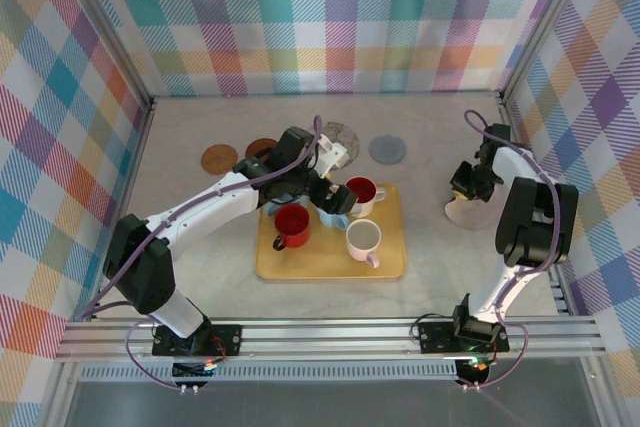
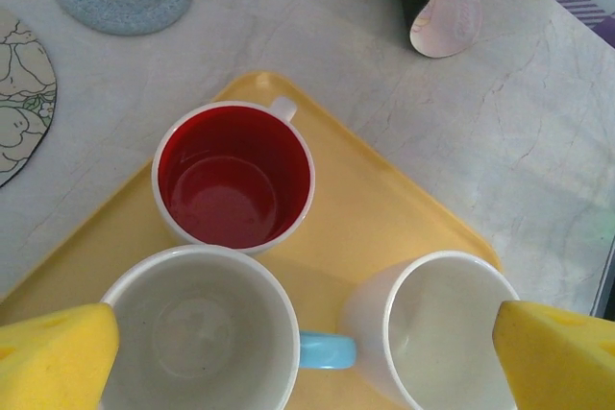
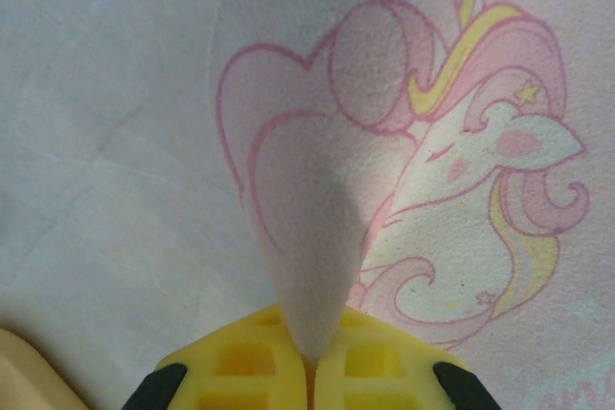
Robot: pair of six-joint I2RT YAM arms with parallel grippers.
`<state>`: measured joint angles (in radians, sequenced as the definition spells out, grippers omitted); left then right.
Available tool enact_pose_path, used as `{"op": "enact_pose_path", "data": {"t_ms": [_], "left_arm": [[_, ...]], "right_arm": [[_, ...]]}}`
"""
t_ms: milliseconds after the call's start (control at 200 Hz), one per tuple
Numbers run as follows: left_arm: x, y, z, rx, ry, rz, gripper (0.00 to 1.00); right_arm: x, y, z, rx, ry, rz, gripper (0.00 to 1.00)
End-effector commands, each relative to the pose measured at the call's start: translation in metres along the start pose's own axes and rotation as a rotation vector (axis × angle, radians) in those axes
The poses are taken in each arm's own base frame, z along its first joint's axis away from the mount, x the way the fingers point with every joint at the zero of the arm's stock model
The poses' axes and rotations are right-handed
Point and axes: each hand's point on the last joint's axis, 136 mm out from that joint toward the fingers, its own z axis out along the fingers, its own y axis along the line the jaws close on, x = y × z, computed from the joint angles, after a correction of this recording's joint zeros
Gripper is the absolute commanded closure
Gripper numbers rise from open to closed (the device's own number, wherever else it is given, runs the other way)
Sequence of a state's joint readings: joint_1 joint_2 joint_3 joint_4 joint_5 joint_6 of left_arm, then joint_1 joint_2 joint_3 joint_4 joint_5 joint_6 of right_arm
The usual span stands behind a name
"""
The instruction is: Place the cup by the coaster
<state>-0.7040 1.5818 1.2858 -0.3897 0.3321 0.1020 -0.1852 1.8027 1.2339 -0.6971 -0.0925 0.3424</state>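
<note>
Pale marble table (image 1: 430, 147), plaid walls (image 1: 340, 17) — left hand (image 2: 307, 352) wide over tray (image 1: 390, 262); right hand (image 3: 307, 376) pinches unicorn coaster (image 3: 404, 170).

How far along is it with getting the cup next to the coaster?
Done: nothing yet; no cup has left the tray. In hand: the left gripper hangs open over the blue-handled cup, while the right gripper pinches the unicorn coaster beside the tray. Left: grasp a cup, lift it out, set it by the coaster.
</note>
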Motion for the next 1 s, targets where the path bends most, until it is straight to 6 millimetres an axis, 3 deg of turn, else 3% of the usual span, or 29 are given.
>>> {"op": "enact_pose_path", "data": {"t_ms": [0, 335, 995], "left_arm": [[-0.009, -0.001, -0.008, -0.028, -0.044, 0.027, 0.00], [-0.020, 0.002, -0.006, -0.044, -0.073, 0.008, 0.00], [-0.030, 0.018, 0.004, -0.100, -0.103, -0.039, 0.00]], "right_arm": [[-0.016, 0.019, 0.000, -0.046, -0.020, -0.004, 0.96], [-0.049, 0.056, 0.005, -0.095, -0.047, -0.041, 1.00], [-0.096, 0.105, 0.033, -0.154, -0.062, -0.061, 1.00]]}}
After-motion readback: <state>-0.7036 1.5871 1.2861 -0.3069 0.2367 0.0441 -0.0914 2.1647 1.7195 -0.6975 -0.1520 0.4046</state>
